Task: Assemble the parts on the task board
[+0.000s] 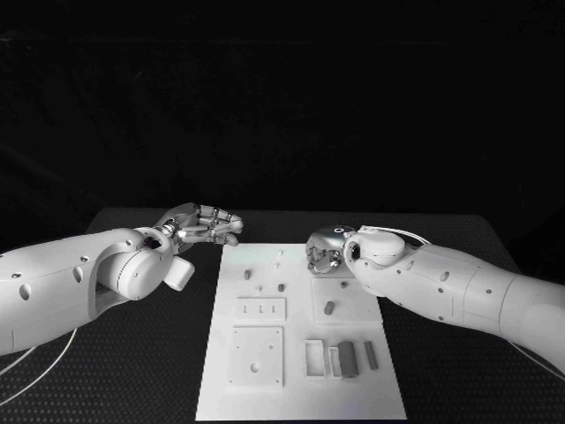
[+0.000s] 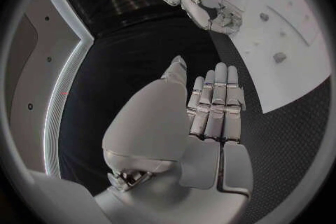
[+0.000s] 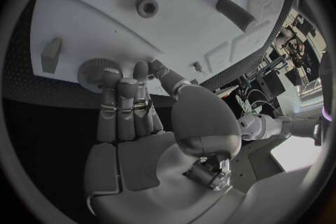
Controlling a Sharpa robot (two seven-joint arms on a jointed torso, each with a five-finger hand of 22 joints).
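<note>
Reach step, I'd judge: right hand (image 1: 330, 250), fingers curled & empty, hovers over white rectangular task board (image 1: 298, 389) at its 1 o'clock edge, by a small grey knurled disc part (image 3: 97, 69); left hand (image 1: 201, 224) open, off-board at 11 o'clock; next: close fingers on disc.

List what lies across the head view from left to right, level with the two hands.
left arm → left hand → bare far end of the task board → right hand → right arm
</note>
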